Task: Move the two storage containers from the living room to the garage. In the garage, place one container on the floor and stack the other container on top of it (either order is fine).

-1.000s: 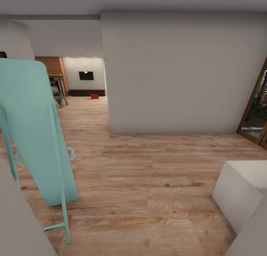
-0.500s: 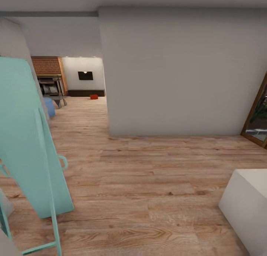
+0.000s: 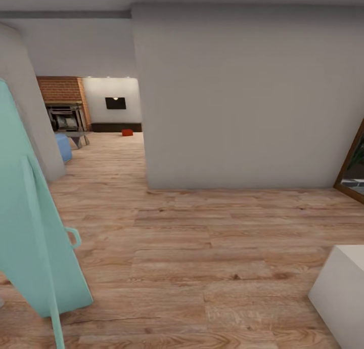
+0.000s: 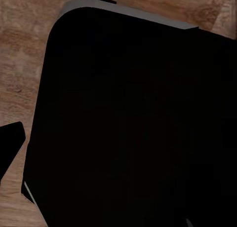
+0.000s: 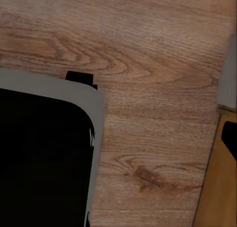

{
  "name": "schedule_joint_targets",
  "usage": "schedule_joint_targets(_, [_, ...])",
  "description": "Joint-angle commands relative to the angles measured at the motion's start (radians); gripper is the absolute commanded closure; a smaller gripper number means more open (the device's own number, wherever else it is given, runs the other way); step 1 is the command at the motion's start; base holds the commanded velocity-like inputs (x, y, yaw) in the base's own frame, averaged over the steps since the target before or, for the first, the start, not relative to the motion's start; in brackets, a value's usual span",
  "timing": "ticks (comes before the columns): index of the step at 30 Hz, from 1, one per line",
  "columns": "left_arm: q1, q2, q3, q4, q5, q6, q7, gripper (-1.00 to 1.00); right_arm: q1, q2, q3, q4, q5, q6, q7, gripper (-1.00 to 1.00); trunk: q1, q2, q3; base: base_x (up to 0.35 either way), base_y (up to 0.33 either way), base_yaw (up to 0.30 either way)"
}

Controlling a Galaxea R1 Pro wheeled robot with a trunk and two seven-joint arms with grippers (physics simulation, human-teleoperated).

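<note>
One storage container – far off, orientation unclear.

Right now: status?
Pincers: can't tell open or shut. One red bin far ahead on living-room floor. Teal frame close on the left, white block close on the right, wall corner ahead.

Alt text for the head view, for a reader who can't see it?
A wood plank floor runs past a white wall toward a far room with a brick fireplace, a black TV and a small red bin on the floor. A tall teal panel leans at the left; a white block sits lower right.
</note>
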Motion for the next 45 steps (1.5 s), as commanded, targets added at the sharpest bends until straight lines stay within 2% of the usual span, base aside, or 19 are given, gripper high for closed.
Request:
schedule_joint_targets(1, [0.000,0.000,0.000,0.000,0.004,-0.002,0.001,-1.00,-0.001,0.000,0.008,0.002,-0.003,-0.004,-0.003,-1.00,0.001,0.000,-0.001,0.322,0.000,0.000])
schedule_joint_targets(45, [0.000,-0.001,0.001,0.000,0.005,-0.002,0.001,-1.00,-0.002,0.000,0.008,0.002,-0.003,-0.004,-0.003,-1.00,0.001,0.000,-0.001,0.322,0.000,0.000])
